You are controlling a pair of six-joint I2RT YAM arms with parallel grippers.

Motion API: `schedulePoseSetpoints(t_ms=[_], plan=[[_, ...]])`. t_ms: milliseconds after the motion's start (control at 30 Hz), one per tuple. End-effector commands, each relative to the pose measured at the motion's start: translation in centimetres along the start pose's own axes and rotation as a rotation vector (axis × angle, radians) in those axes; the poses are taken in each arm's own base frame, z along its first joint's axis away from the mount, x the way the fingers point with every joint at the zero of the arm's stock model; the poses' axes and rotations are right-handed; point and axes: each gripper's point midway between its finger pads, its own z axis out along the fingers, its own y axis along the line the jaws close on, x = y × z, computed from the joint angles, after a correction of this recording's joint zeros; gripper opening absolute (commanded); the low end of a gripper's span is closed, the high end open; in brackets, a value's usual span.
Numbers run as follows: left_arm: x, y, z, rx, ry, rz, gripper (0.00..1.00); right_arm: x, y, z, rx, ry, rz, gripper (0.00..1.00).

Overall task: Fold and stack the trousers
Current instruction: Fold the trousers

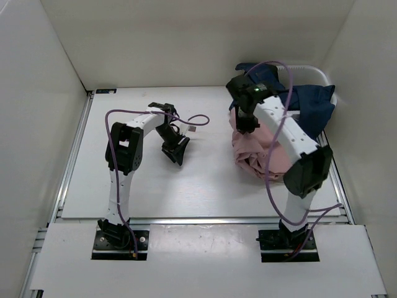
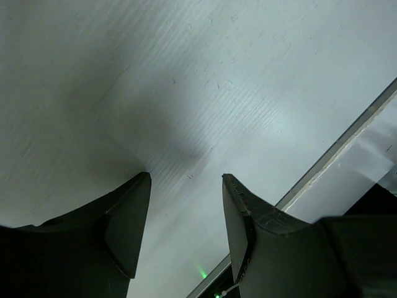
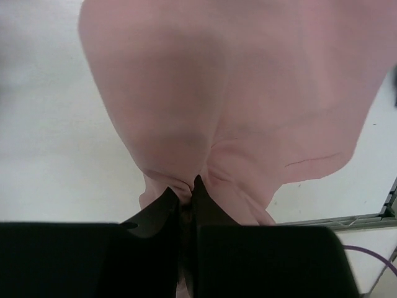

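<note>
As I watch from the overhead camera, the trousers (image 1: pixel 251 158) lie bunched in a pink heap near the table's (image 1: pixel 205 186) right edge, about midway between its near and far edges. The right gripper (image 1: pixel 246 122) is raised over the heap's far side, its tips hidden by the wrist. Behind it, in the far right corner, a white basket (image 1: pixel 324 77) holds navy cloth (image 1: pixel 310 102). The left gripper (image 1: pixel 176 151) hangs over bare table left of centre, well apart from the trousers. Purple cables (image 1: pixel 267 180) loop along both arms.

From the left wrist, I see the two dark fingers (image 2: pixel 121 226) standing apart with nothing between them, only white table below. A metal rail (image 2: pixel 335 155) marking the table's edge cuts across the right of this view.

From the right wrist, the fingers (image 3: pixel 158 211) are pinched together on a fold of the trousers, pink cloth gathered into creases at the tips. The rest of the cloth spreads away from the grip and fills most of the view, with white table showing on the left and a strip of the table's edge at lower right.
</note>
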Motion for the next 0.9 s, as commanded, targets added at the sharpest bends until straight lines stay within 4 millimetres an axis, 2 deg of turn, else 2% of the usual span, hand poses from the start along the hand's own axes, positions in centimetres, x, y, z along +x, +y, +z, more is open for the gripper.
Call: schedulePoseSetpoints(t_ms=[0,67,167,200,267,300,400,467,533,567,600,633,667,700,733,800,833,867], plan=[[-0.8,-0.3,-0.8,0.013,-0.037,0.033,0.61,-1.2,0.8,1.0,0.041,-0.033,0.035,0.00],[-0.8,-0.3,-0.8,0.013,-0.037,0.033,0.61,-1.8,1.4,1.1,0.044,-0.040,0.038,0.00],[-1.2,-0.5,-1.2,0.007,-0.051,0.043,0.62,-2.9,1.8,-0.1,0.017,-0.107,0.051,0.00],[-1.2,-0.5,-1.2,0.007,-0.051,0.043,0.62,-3.0,1.5,-1.2,0.001,-0.138,0.062,0.00],[-1.2,-0.5,-1.2,0.007,-0.051,0.043,0.62,-2.3,-0.1,-0.4,0.016,-0.118,0.103,0.00],[-1.2,-0.5,-1.2,0.007,-0.051,0.043,0.62,-2.0,-0.7,-0.8,0.018,-0.121,0.122,0.00],[-1.4,-0.3,-1.5,-0.006,-0.055,0.049,0.62,-1.3,-1.3,-0.3,0.026,-0.111,0.127,0.00],[-1.4,-0.3,-1.5,-0.006,-0.055,0.049,0.62,-1.7,-0.6,0.4,0.013,-0.110,0.137,0.00],[-1.2,-0.4,-1.5,-0.002,-0.048,0.044,0.62,-2.0,1.6,1.4,-0.032,-0.107,0.127,0.00],[-1.1,0.0,-1.7,-0.012,-0.049,0.036,0.64,-1.9,3.5,1.5,-0.069,-0.106,0.111,0.02],[-1.1,0.0,-1.7,-0.012,-0.049,0.036,0.64,-1.7,5.5,2.8,-0.111,-0.071,0.088,0.13],[-1.0,0.4,-1.9,-0.022,-0.050,0.028,0.65,-1.7,7.2,3.1,-0.152,-0.064,0.049,0.32],[-0.9,0.8,-2.5,-0.027,-0.065,0.020,0.66,-2.0,9.8,3.4,-0.200,-0.063,0.010,0.69],[-0.7,1.0,-2.7,-0.025,-0.062,0.006,0.68,-2.1,10.8,3.1,-0.220,-0.058,-0.001,0.77],[-0.5,1.4,-3.0,-0.035,-0.063,-0.003,0.68,-2.6,11.0,2.9,-0.228,-0.071,0.002,0.81],[-0.3,2.3,-4.4,-0.060,-0.093,-0.020,0.68,-2.3,11.1,1.6,-0.255,-0.107,0.011,0.89],[0.0,3.1,-4.9,-0.072,-0.100,-0.038,0.68,-3.1,9.2,-0.8,-0.271,-0.185,0.068,0.90],[-0.1,3.2,-5.5,-0.078,-0.114,-0.040,0.68,-1.9,7.9,1.0,-0.249,-0.179,0.097,0.92]])
